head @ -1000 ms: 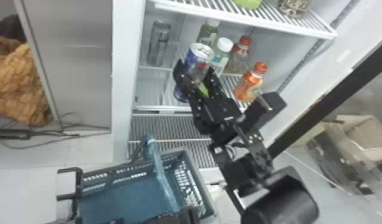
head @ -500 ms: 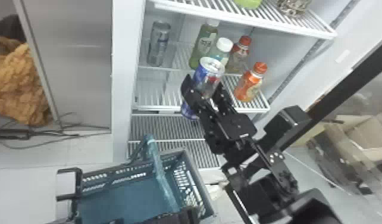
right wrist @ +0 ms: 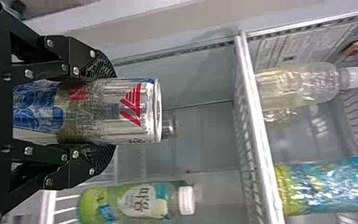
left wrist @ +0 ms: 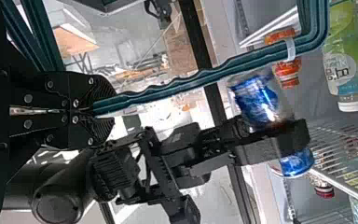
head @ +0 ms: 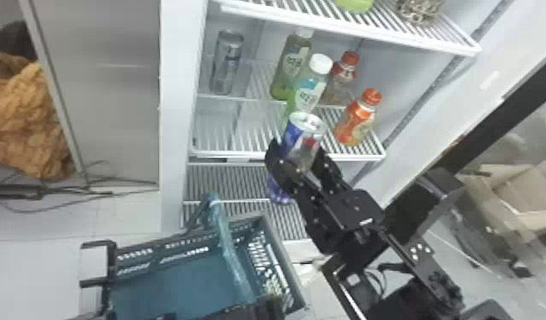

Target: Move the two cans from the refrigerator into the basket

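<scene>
In the head view my right gripper (head: 304, 164) is shut around a blue-and-silver can (head: 300, 136), held upright before the shelf's front edge. The right wrist view has the can (right wrist: 135, 109) between the fingers of the right gripper (right wrist: 107, 111). A silver can (head: 227, 64) stands at the shelf's left side. My left gripper (head: 265, 307) is at the bottom edge, by the teal basket (head: 291, 276). In the left wrist view, the left gripper (left wrist: 95, 108) is closed on the basket's handle (left wrist: 186, 84).
Two green bottles (head: 289, 68) and two orange-capped bottles (head: 355, 119) stand on the same shelf, behind and right of the held can. An upper shelf (head: 348, 25) overhangs them. The refrigerator's left wall (head: 178, 106) rises behind the basket.
My right gripper has carried the blue-and-silver can down and slightly right in the head view, out past the shelf's front edge. The basket has kept its place.
</scene>
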Controlling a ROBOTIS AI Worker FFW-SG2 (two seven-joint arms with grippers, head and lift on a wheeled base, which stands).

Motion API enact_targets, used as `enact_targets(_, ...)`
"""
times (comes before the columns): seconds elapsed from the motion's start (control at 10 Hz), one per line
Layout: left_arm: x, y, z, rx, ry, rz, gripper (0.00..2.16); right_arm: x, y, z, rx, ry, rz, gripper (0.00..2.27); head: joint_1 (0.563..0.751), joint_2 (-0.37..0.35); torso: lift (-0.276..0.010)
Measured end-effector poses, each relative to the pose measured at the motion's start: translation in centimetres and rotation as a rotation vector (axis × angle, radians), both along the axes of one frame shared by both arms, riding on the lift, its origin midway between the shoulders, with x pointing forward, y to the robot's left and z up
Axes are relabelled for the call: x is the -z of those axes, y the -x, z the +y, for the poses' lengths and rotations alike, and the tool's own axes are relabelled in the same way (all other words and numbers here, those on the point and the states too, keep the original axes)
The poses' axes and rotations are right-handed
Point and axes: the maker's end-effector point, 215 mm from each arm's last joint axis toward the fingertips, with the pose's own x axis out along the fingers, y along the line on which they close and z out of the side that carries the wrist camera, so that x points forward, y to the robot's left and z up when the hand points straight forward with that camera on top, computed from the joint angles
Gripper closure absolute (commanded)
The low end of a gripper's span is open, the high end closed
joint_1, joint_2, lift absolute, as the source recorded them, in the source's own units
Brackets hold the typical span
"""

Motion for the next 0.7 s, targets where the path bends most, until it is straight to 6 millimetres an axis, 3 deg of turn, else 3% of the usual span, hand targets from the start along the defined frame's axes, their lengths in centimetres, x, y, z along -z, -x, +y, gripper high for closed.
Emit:
enact_targets(0.3,0.0,0.0,0.0,-0.002,0.000,0.001,1.21,3.5,2.4,-0.3,-0.017,0.017,0.140,0.99,0.695,-0.350,-0.276)
enact_targets(0.7,0.1,0.1,0.0,0.000,0.000,0.003,1.21,7.2,3.8,0.1,-0.035,-0.025,0.256,0.99,0.695,-0.350,-0.276)
